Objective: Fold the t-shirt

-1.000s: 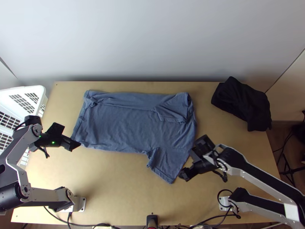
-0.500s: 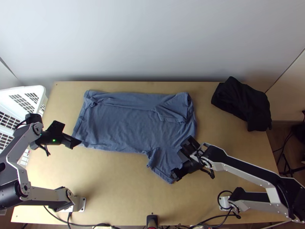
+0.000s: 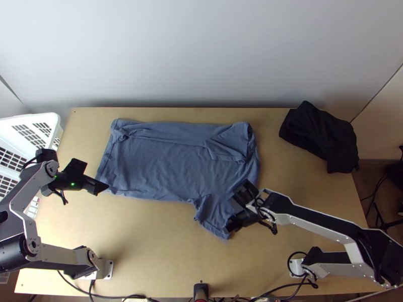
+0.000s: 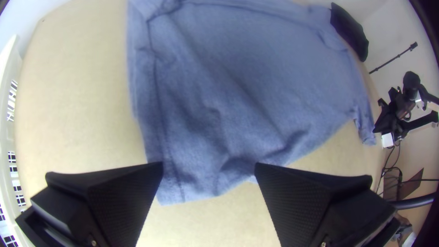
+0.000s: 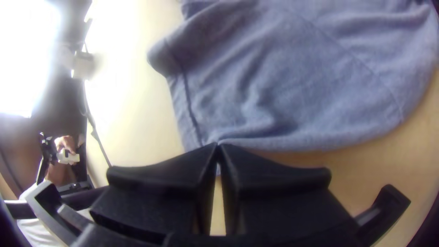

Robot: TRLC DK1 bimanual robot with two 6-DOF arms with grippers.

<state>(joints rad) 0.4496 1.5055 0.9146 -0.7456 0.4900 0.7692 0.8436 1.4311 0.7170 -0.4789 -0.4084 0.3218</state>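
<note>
Pinching the near sleeve of the t-shirt (image 3: 166,168), lying mid-table, with the right gripper (image 3: 228,226); holding the left gripper (image 3: 102,189) fingers-apart by the hem, crowding the white basket (image 3: 30,120); facing bunched black cloth (image 3: 320,138) far right.

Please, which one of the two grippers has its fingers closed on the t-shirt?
The right gripper: its fingers pinch the near sleeve, while the left gripper stands wide open.

One blue cloth t-shirt (image 3: 161,166), one bunched black cloth (image 3: 320,136) at the far right corner of one light wooden table (image 3: 151,241), one white plastic basket (image 3: 48,119) by its left edge, two black grippers: one left gripper (image 3: 95,176), one right gripper (image 3: 234,206).
</note>
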